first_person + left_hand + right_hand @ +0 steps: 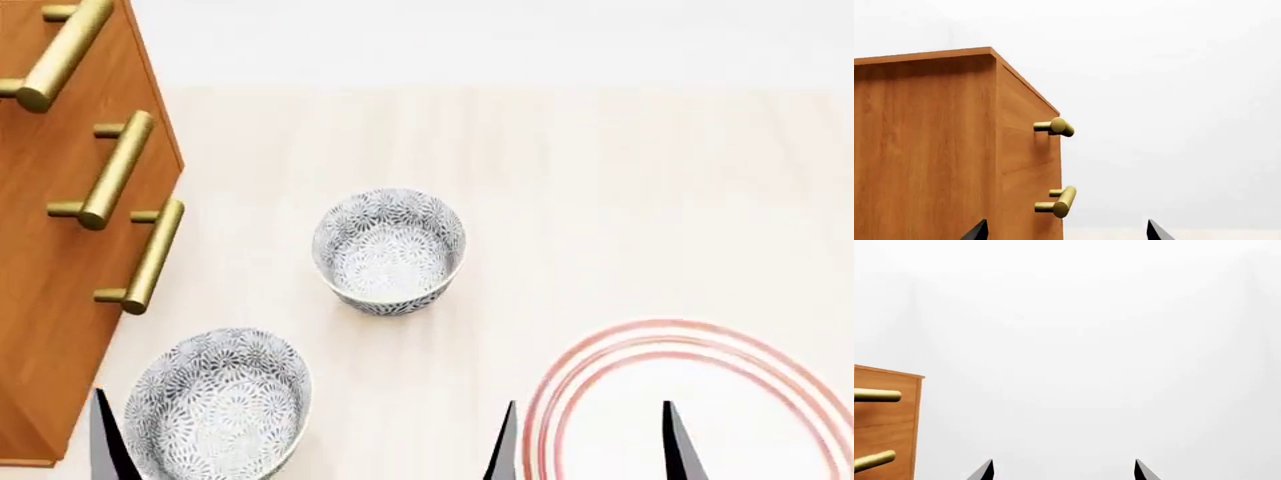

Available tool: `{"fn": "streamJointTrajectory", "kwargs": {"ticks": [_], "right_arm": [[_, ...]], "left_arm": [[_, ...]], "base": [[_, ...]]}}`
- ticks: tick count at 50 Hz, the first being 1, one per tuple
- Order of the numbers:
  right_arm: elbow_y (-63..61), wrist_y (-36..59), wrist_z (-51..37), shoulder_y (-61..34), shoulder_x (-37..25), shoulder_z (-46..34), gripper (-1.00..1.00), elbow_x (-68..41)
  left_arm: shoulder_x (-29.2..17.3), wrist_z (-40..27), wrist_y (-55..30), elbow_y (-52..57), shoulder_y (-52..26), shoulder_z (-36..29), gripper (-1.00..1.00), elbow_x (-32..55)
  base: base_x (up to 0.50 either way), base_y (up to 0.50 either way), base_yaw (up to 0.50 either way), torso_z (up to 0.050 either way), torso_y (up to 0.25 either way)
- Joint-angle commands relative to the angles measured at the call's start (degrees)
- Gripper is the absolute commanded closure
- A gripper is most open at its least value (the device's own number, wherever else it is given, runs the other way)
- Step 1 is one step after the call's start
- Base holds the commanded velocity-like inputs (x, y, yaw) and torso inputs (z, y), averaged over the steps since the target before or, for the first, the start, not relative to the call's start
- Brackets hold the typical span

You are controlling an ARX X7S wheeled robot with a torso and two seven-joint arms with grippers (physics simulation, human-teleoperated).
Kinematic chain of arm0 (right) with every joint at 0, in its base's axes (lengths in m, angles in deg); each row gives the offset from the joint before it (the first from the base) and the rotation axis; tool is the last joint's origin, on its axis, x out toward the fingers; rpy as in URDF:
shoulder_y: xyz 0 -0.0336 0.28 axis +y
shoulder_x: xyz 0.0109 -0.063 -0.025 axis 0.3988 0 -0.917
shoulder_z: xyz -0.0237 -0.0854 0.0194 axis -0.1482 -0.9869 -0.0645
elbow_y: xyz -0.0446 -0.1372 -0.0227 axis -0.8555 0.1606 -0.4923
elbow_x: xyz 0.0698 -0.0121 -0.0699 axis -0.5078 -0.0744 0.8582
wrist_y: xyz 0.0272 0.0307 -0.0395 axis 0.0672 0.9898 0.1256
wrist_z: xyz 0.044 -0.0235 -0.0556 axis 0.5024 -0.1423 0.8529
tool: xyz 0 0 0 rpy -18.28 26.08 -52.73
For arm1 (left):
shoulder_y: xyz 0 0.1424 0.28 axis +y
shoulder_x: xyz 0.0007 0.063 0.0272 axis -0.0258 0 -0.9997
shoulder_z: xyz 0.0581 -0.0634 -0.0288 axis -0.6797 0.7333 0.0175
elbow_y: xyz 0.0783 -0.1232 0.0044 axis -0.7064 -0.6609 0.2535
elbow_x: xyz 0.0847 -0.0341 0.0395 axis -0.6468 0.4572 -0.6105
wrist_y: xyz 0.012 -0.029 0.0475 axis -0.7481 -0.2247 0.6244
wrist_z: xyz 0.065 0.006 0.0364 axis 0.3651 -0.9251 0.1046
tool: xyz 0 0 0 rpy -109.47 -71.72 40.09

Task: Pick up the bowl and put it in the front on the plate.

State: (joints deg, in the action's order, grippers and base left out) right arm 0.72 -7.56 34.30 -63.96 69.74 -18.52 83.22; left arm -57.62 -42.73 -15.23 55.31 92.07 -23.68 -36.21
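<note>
Two alike floral bowls show in the head view. One bowl [388, 250] stands upright mid-table; the other bowl [220, 408] sits nearer, at the lower left. The plate [667, 335], white with red rings, lies at the lower right, partly cut by the frame edge. My right gripper [591, 445] is open above the plate's near-left part, with nothing between its fingers; its wrist view [1063, 471] shows mostly blank wall beyond. Just left of the near bowl, one fingertip [110, 440] of the left gripper shows. The left gripper [1066, 232] is open and holds nothing.
A wooden drawer cabinet [60, 230] with brass bar handles [115, 170] stands along the left side, close to the near bowl. It also fills the left half of the left wrist view as the cabinet [954, 150]. The light wood tabletop [641, 200] runs back to a white wall.
</note>
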Motion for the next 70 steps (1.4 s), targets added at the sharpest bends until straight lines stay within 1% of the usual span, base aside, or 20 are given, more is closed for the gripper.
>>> {"fn": "streamJointTrajectory", "kwargs": {"ticks": [1,6,11,17,19,23,24,29,33,34,36,41,44,46,56,57,60,62,66,70], "right_arm": [[0.2,0.2,0.3,-0.1,0.1,0.2,-1.0,0.2],[0.1,0.3,0.1,-0.1,0.0,0.0,-1.0,0.2],[0.2,1.3,0.0,-0.4,-0.2,-0.2,-1.0,-0.5],[-0.7,8.4,1.2,-2.3,-1.2,-1.3,-1.0,-5.5],[-1.4,12.7,1.1,-3.7,-1.3,-1.5,-1.0,-7.9],[-2.7,22.4,0.1,-9.3,-2.2,-1.3,-1.0,-9.5],[-3.5,29.1,-0.4,-13.0,-2.8,-1.0,-1.0,-12.0],[-3.3,42.6,-0.9,-24.7,-3.8,-1.0,-1.0,-15.8],[-2.0,47.9,-0.1,-31.3,-4.2,-2.0,-1.0,-16.6],[-1.3,51.7,0.5,-34.4,-4.2,-2.0,-1.0,-18.5],[0.1,55.0,0.6,-37.8,-3.7,-1.5,-1.0,-20.7],[4.0,59.0,1.9,-44.4,-2.7,-2.3,-1.0,-22.2],[7.9,62.0,3.8,-48.6,-2.0,-3.5,-1.0,-23.2],[13.4,65.1,4.9,-53.2,-0.8,-3.0,-1.0,-25.0],[30.7,64.9,7.0,-63.7,3.2,-2.3,-1.0,-25.4],[36.1,65.2,8.0,-66.0,4.6,-1.6,-1.0,-26.3],[47.6,63.0,8.8,-70.6,6.7,-0.2,-1.0,-26.4],[60.1,58.7,9.8,-75.3,8.5,0.9,-1.0,-26.0],[78.7,50.3,12.1,-82.5,10.7,1.5,-1.0,-25.2],[79.6,50.7,10.5,-82.3,10.9,0.7,-1.0,-27.3]], "left_arm": [[0.2,0.0,-0.7,0.0,-0.1,0.2,-1.0,-0.7],[0.1,-0.3,-0.6,-0.3,-0.2,0.0,-1.0,-1.1],[-0.2,-0.1,-0.5,-0.1,-0.1,-0.3,-1.0,0.1],[-0.4,-0.6,0.0,0.2,0.0,-0.4,-1.0,-0.4],[-0.5,-0.8,0.4,0.3,0.0,-0.3,-1.0,-0.6],[-0.5,-1.1,0.6,0.5,0.2,-0.4,-1.0,-0.6],[-0.6,-1.2,0.6,0.6,0.2,-0.4,-1.0,-0.5],[-0.6,-1.4,0.6,0.6,0.2,-0.5,-1.0,-0.5],[-0.7,-1.6,0.7,0.4,0.1,-0.7,-1.0,-0.5],[-0.7,-1.6,0.5,0.5,0.1,-0.7,-1.0,-0.4],[-0.8,-1.7,0.6,0.3,0.1,-0.8,-1.0,-0.4],[-0.9,-1.8,0.3,0.3,0.1,-1.0,-1.0,-0.2],[-1.0,-1.8,-0.2,0.5,0.2,-1.1,-1.0,0.0],[-1.0,-1.8,-0.3,0.2,0.1,-1.2,-1.0,0.2],[-1.2,-2.1,-0.9,-0.2,-0.1,-1.5,-1.0,0.7],[-1.2,-2.1,-1.0,-0.2,0.0,-1.6,-1.0,0.8],[-1.3,-2.2,-1.0,-0.3,0.0,-1.7,-1.0,0.7],[-1.3,-2.2,-1.1,-0.4,-0.1,-1.8,-1.0,0.8],[-1.4,-2.5,-1.4,-0.5,-0.1,-1.8,-1.0,0.7],[-1.4,-2.7,-1.7,-0.7,-0.2,-1.9,-1.0,0.7]], "base": [[0.0,0.0,0.0,0.0,-0.25],[0.0,0.0,0.0,0.0,-0.25],[0.0,0.0,0.0,0.0,-0.008],[0.0,0.0,0.0,0.0,0.0],[0.0,0.0,0.0,0.0,0.0],[0.0,0.0,0.0,0.0,0.0],[0.0,0.0,0.0,0.0,0.0],[0.0,0.0,0.0,0.0,0.0],[0.0,0.0,0.0,0.0,0.0],[0.0,0.0,0.0,0.0,0.0],[0.0,0.0,0.0,0.0,0.0],[0.0,0.0,0.0,0.0,0.0],[0.0,0.0,0.0,0.0,0.0],[0.0,0.0,0.0,0.0,0.0],[0.0,0.0,0.0,0.0,0.0],[0.0,0.0,0.0,0.0,0.0],[0.0,0.0,0.0,0.0,0.0],[0.0,0.0,0.0,0.0,0.0],[0.0,0.0,0.0,0.0,0.0],[0.0,0.0,0.0,0.0,0.0]]}}
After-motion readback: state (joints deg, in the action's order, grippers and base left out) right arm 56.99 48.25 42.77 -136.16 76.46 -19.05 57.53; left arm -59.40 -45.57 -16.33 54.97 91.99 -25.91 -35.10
